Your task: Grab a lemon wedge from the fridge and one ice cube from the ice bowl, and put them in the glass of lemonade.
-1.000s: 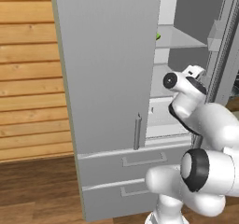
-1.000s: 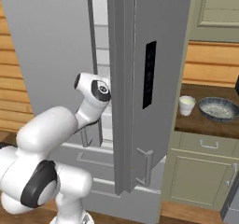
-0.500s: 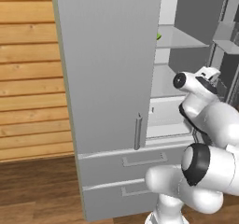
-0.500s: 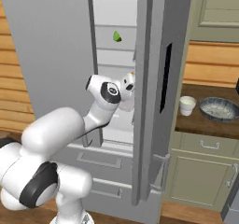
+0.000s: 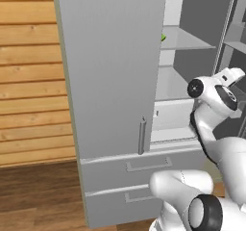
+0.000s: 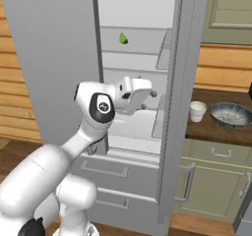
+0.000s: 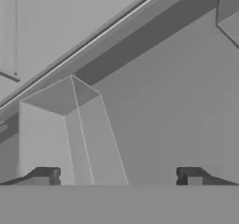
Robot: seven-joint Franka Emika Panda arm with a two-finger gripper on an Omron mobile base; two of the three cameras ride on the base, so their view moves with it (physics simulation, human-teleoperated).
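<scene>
The grey fridge [image 6: 54, 58] has its right door [image 6: 178, 107] swung wide open, and its left door [image 5: 110, 66] is shut. A small yellow-green lemon wedge [image 6: 123, 38] lies on an upper shelf; in the left base view the lemon wedge [image 5: 163, 36] peeks out past the left door's edge. My gripper [image 6: 145, 93] is inside the fridge opening, below the wedge's shelf and apart from it. In the hand view my gripper [image 7: 119, 176] is open with nothing between its fingertips [image 7: 46, 175], facing grey inner walls. The glass of lemonade [image 6: 198, 110] and the ice bowl [image 6: 231, 114] stand on the counter to the right.
A small orange item [image 6: 140, 77] sits on a middle shelf just behind my hand. Two fridge drawers [image 5: 144, 165] lie below. Olive-green cabinets [image 6: 216, 181] carry the dark counter [image 6: 197, 129]. The open door stands between the fridge interior and the counter.
The right fridge door has swung from partly open to wide open, uncovering the shelves and the lemon wedge. My hand has moved right with it and stands in the opening, still open.
</scene>
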